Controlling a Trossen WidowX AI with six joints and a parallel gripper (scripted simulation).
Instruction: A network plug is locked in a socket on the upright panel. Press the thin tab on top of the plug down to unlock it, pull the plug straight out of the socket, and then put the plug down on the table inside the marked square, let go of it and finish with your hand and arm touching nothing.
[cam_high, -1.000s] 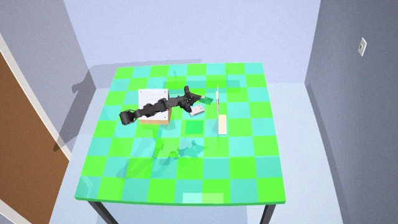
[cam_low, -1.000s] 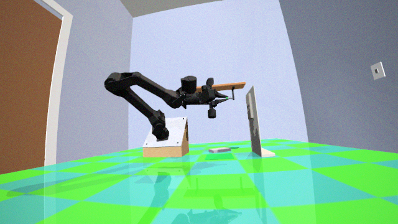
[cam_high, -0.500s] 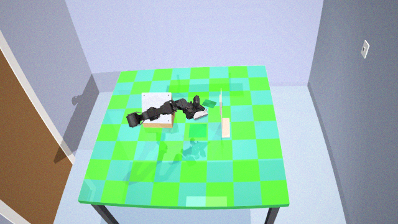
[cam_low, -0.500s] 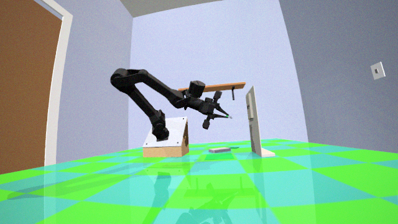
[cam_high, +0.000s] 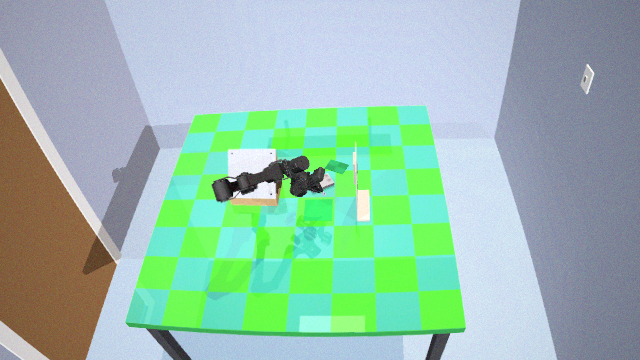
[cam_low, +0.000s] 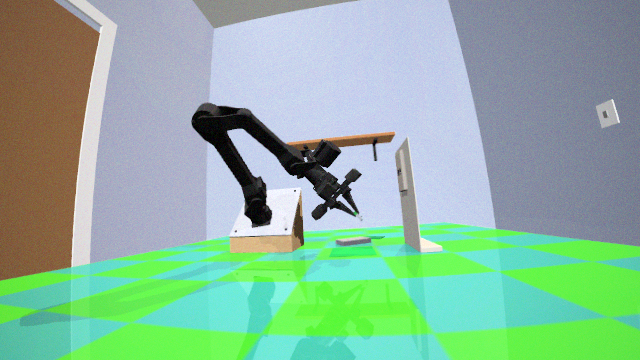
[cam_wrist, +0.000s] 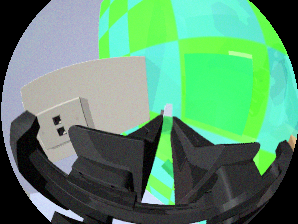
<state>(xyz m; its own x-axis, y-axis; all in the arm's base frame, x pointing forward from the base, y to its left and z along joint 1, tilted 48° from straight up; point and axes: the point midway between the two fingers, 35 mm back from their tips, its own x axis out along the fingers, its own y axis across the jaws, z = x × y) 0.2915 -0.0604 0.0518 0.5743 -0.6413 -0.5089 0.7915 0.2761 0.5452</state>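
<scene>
Pale plug (cam_wrist: 168, 111) pinched between fingertips of black fingers.

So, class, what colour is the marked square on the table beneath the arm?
The marked square is solid darker green; the top view shows it best.
</scene>
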